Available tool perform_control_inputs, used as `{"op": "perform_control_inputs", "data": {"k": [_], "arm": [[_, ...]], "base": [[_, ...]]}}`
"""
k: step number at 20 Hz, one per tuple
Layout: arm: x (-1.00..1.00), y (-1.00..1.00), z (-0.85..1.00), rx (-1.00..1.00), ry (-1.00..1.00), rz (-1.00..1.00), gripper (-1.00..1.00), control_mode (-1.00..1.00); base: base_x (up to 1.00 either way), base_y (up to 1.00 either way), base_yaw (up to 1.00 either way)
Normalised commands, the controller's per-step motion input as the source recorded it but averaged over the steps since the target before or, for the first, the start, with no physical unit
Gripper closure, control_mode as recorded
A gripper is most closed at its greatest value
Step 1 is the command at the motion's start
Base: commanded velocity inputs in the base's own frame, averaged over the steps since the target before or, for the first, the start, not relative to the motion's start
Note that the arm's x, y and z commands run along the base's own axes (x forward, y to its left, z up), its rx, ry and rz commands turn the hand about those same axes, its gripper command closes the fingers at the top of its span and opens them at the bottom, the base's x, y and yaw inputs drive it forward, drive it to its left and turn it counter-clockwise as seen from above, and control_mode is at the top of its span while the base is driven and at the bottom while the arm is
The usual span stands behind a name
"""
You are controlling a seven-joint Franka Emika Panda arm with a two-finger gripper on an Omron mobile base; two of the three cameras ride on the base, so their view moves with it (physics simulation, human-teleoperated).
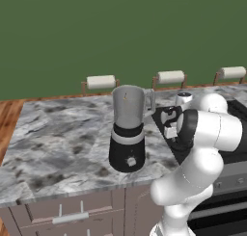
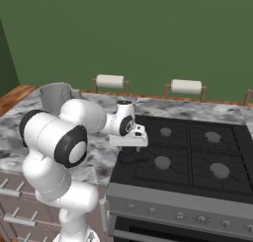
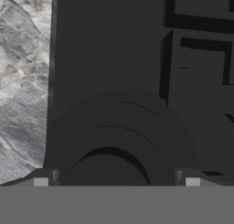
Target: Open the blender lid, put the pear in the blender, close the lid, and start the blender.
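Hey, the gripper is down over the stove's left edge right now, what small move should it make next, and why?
Probably ease down and close on the blender lid. The gripper is open, its tips either side of the lid's centre knob, and the lid lies on the stove. The blender jar stands uncovered, and an orange speck inside it may be the pear, though that is too small to tell.

One blender, one blender lid, three chairs.
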Motion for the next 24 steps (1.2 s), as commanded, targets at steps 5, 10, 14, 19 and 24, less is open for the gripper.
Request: {"op": "perform_control_inputs", "data": {"k": [5, 10, 14, 19, 24], "arm": [[0.0, 0.0, 0.0, 0.0, 0.0, 0.0, -1.0, -1.0], [0.0, 0.0, 0.0, 0.0, 0.0, 0.0, -1.0, -1.0], [0.0, 0.01, -0.14, 0.0, 0.0, 0.0, -1.0, -1.0], [-0.24, 0.0, -0.01, 0.0, -0.05, 0.0, -1.0, -1.0], [-0.06, 0.06, -0.15, 0.0, -0.01, 0.0, -1.0, -1.0]], "base": [[0.0, 0.0, 0.0], [0.0, 0.0, 0.0], [0.0, 0.0, 0.0], [0.0, 0.0, 0.0], [0.0, 0.0, 0.0]]}}
